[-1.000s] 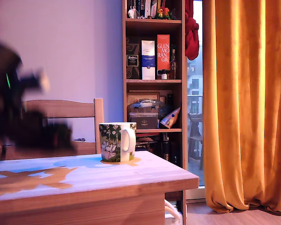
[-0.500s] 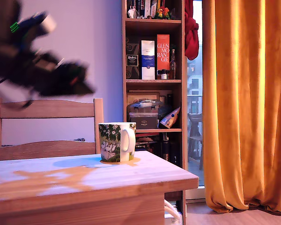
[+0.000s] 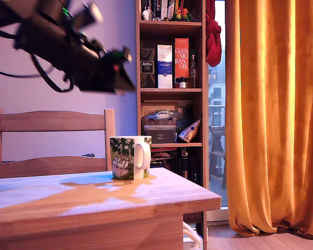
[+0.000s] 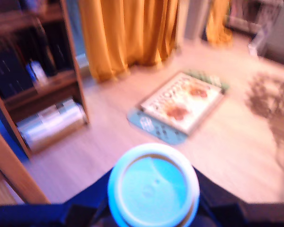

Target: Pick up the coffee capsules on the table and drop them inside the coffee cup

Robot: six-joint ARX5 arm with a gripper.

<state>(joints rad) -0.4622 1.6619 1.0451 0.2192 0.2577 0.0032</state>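
Your black gripper (image 3: 122,73) hangs high above the pale wooden table (image 3: 161,195), clamped around the light blue plastic capsule (image 4: 153,185). The white foliage-printed ceramic mug (image 3: 130,158) stands below it on the tabletop.

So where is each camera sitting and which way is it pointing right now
Exterior view: low, about level with the table top, looking across it at the coffee cup, chair, bookshelf and orange curtain; the arm and gripper show blurred, high at that view's left.
Wrist view: on the arm, looking past the gripper at the floor, a flat box and a shelf; the coffee capsule sits between dark fingers.
Shared: the curtain and the bookshelf.
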